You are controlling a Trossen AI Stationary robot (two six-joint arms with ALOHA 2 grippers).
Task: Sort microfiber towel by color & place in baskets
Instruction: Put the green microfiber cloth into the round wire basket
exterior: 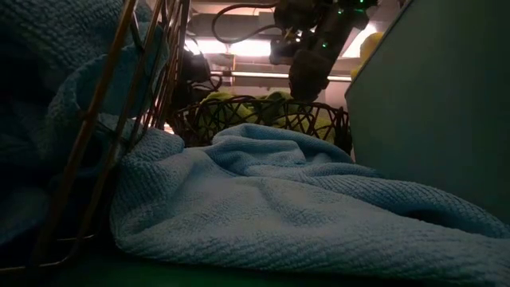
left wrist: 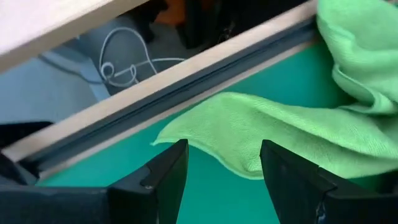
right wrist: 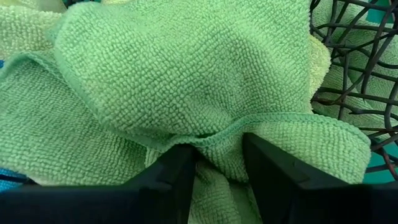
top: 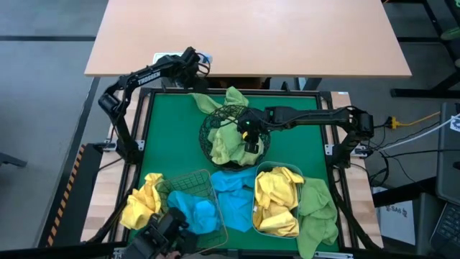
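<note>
- High view: the black wire-mesh bowl [top: 215,124] at the table's [top: 165,137] middle holds green towels [top: 227,141]; the copper basket [top: 188,181] holds blue ones [top: 195,212], the plastic tub [top: 267,170] yellow ones [top: 277,198].
- The right gripper [right wrist: 219,163] stands over the bowl, fingers parted, green towel fold between them.
- The left gripper [left wrist: 222,163], at the far edge, is half open beside a green towel corner [left wrist: 249,127].

A robotics lab: green work mat [top: 172,137] in a metal frame, loose cables [top: 413,122], bare wooden table [top: 244,36].
</note>
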